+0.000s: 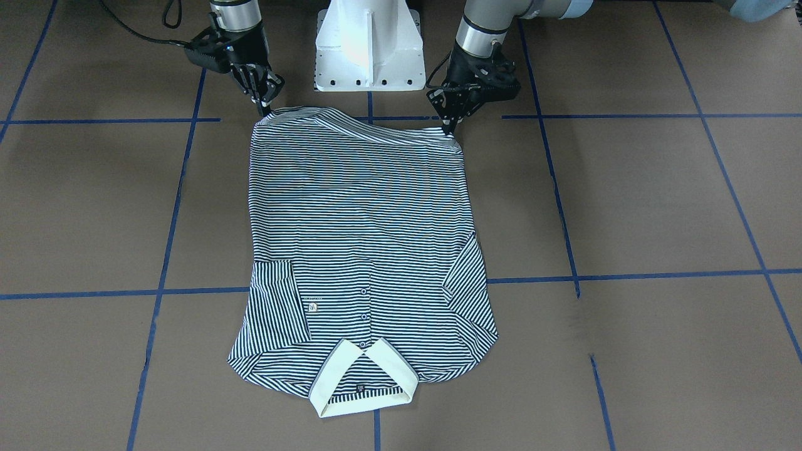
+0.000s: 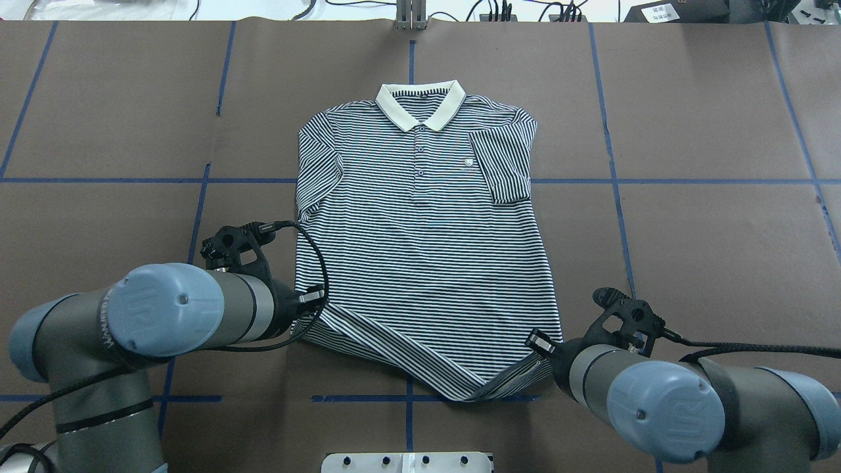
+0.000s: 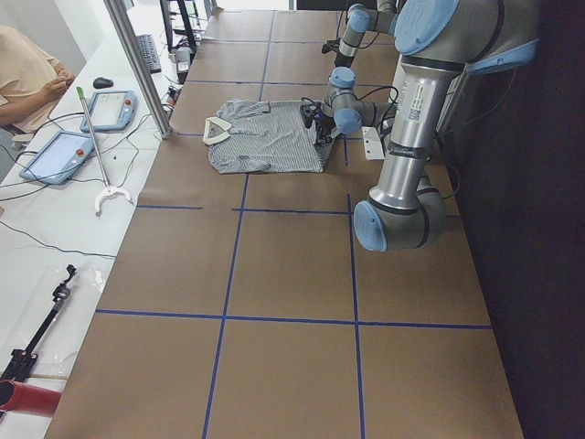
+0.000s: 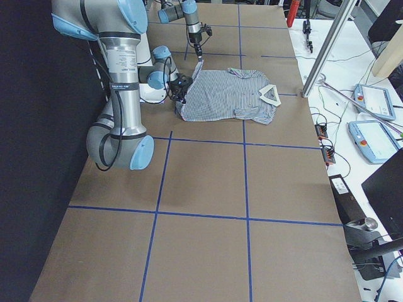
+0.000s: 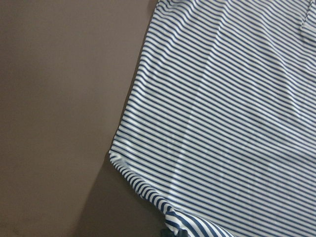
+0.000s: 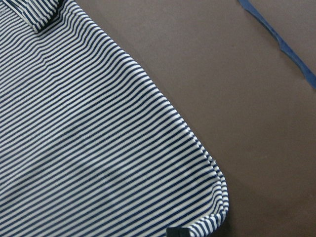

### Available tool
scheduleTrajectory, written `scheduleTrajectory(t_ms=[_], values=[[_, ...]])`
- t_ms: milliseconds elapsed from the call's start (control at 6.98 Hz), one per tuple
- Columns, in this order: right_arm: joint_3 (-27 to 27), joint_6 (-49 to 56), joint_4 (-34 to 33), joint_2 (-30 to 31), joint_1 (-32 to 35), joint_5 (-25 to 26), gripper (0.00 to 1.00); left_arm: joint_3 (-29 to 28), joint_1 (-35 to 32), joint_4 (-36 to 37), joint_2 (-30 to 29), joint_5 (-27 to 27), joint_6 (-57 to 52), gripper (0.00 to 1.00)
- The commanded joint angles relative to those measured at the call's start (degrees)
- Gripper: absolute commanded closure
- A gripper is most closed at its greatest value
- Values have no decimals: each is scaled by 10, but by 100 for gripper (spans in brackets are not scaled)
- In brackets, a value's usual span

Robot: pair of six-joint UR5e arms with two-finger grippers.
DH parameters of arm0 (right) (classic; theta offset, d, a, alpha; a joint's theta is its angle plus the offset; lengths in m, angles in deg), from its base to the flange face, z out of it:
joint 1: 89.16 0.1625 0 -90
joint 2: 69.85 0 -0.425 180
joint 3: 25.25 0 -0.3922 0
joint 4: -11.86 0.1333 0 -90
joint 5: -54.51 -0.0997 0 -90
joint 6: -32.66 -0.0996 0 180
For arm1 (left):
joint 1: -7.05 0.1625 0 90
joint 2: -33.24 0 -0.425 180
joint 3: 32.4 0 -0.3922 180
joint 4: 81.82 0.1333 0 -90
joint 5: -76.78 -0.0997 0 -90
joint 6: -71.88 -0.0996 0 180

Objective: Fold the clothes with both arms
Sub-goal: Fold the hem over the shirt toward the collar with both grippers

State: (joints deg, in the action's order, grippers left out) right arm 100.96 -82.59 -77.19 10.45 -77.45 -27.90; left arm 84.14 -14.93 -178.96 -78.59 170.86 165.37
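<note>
The striped polo shirt (image 2: 427,249) lies face up on the brown table, with the cream collar (image 2: 420,105) on the far side from me and both sleeves folded in over the body. My left gripper (image 2: 314,303) is shut on the hem corner on my left side. My right gripper (image 2: 540,345) is shut on the other hem corner, where the hem is raised a little and its underside shows. In the front-facing view the left gripper (image 1: 448,128) and the right gripper (image 1: 262,108) pinch the two hem corners of the shirt (image 1: 363,238). Each wrist view shows a striped corner (image 5: 173,222) (image 6: 217,217).
The white pedestal base (image 1: 369,50) stands just behind the hem, between the arms. Blue tape lines (image 2: 98,180) cross the brown table cover. Beyond the far edge are an aluminium post (image 3: 137,64), tablets (image 3: 55,155), cables and a seated person (image 3: 27,73).
</note>
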Motion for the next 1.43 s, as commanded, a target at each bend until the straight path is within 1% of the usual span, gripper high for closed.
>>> scheduleTrajectory(t_ms=[0,143,286,430,573,716,859,1002,1145,1289], values=[[-75,57,-2,-81,101,-69,100,-72,-63,-4,-54,1,-52,100],[-104,89,-3,-109,148,-104,100,-96,-87,-22,-62,1,-68,100],[-135,121,-2,-134,197,-135,100,-132,-112,-62,-69,1,-73,100],[-168,149,0,-155,230,-149,100,-182,-132,-88,-92,1,-90,100],[-210,164,2,-183,257,-155,100,-218,-155,-97,-112,0,-115,100],[-265,184,4,-221,286,-166,100,-250,-171,-122,-120,0,-134,100],[-315,204,5,-255,311,-179,100,-267,-186,-136,-132,-1,-143,100],[-355,222,5,-282,336,-194,100,-272,-198,-136,-145,-17,-146,100],[-394,233,18,-304,349,-196,100,-279,-202,-137,-146,-29,-161,100],[-449,235,59,-322,358,-203,100,-294,-206,-139,-146,-30,-165,100]])
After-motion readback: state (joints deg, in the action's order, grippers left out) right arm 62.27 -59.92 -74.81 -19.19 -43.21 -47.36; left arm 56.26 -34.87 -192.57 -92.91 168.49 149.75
